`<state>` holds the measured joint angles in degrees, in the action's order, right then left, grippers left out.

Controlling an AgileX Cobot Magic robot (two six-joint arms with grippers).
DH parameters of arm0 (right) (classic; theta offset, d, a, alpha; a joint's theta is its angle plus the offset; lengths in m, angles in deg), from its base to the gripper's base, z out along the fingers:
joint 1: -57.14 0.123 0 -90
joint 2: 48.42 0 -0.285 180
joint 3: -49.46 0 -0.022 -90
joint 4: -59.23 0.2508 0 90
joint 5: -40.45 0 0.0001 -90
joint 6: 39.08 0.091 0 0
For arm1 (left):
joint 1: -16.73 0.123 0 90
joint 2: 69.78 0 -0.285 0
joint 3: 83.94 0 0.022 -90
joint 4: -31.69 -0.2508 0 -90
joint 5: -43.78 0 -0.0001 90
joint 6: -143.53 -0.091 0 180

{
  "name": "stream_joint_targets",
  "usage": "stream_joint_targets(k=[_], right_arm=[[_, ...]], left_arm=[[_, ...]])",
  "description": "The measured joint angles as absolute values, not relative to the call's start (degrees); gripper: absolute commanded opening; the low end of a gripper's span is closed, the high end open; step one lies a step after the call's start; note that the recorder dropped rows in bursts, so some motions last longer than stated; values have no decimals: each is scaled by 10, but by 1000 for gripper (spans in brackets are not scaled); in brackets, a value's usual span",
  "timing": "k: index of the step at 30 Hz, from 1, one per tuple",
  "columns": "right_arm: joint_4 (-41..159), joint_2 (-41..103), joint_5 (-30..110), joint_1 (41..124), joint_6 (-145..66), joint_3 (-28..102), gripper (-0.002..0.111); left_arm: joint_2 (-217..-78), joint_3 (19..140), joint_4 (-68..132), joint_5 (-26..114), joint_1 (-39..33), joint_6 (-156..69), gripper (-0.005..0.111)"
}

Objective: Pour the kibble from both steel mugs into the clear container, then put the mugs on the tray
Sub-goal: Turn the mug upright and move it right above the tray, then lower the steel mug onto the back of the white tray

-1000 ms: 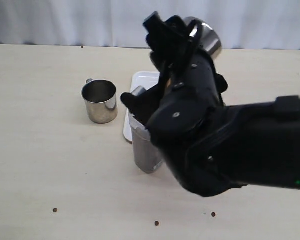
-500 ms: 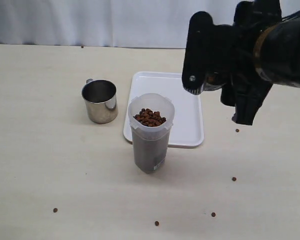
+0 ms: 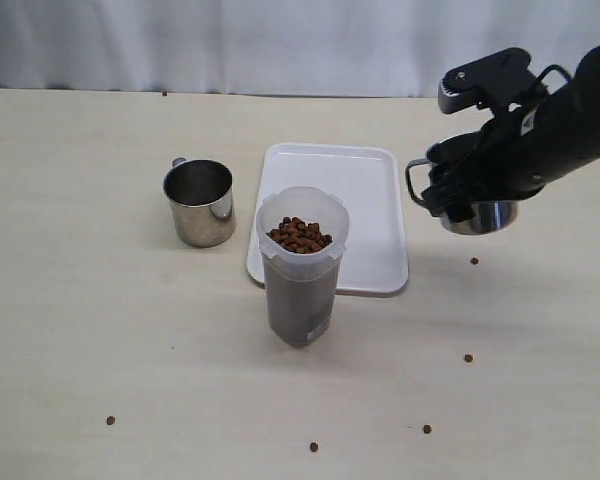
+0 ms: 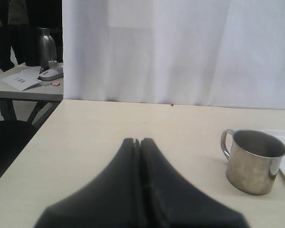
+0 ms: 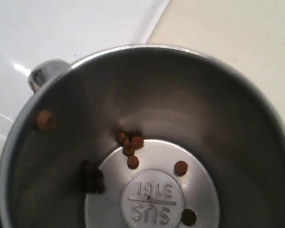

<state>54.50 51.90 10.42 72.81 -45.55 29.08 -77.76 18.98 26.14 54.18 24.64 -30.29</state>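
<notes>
The clear container (image 3: 302, 290) stands in front of the tray (image 3: 365, 170), filled to well below its rim with kibble (image 3: 299, 235). My right gripper (image 3: 475, 180) is shut on one steel mug (image 3: 480, 215), upright in the air just right of the tray. In the right wrist view this mug (image 5: 190, 104) fills the picture, with several pellets (image 5: 132, 162) on its bottom. The other steel mug (image 3: 200, 203) stands on the table left of the tray, handle away from it. My left gripper (image 4: 139, 141) is shut and empty, over the table, left of that mug (image 4: 254, 161).
Loose pellets lie on the table near the held mug (image 3: 474, 261), further forward (image 3: 468, 357), and along the front (image 3: 313, 447). A white curtain hangs behind the table. Another table with papers (image 4: 23, 80) stands beyond the left side.
My right arm has swung away from above the clear container, out to the right of the tray and lower. The mug it holds has come back upright.
</notes>
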Motion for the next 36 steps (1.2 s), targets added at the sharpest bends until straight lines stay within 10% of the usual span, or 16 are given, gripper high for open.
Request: stream_joint_targets(k=[36], right_arm=[[628,728,500,722,-419,296,5]], left_arm=[[-778,190,261,542,246,-303,0]])
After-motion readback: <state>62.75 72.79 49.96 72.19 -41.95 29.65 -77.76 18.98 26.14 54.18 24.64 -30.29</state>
